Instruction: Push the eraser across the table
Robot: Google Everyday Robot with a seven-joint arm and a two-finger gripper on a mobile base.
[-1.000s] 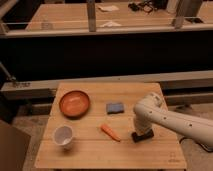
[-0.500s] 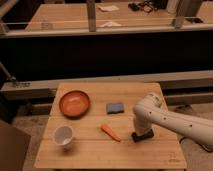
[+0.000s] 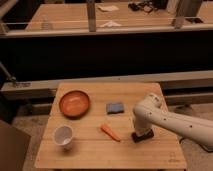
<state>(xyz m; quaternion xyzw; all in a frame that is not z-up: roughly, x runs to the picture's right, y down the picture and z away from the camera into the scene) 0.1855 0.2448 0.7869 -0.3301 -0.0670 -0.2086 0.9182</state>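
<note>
Well, my gripper [image 3: 139, 129] is down over the right part of the small wooden table [image 3: 100, 160], jaws closed on the black eraser [image 3: 144, 135]. The eraser lies near the orange carrot piece [image 3: 110, 132], on its right, and below the blue-grey pad [image 3: 115, 107]. I judge contact made but the push hardly under way. Most of the tabletop, towards the white cup [image 3: 63, 136] and orange bowl [image 3: 75, 103], remains uncrossed.

I see my arm [image 3: 170, 120] as a smooth white tube with rounded joints and small dark dots; its gripper [image 3: 141, 134] is over the table's [image 3: 100, 156] near right.
</note>
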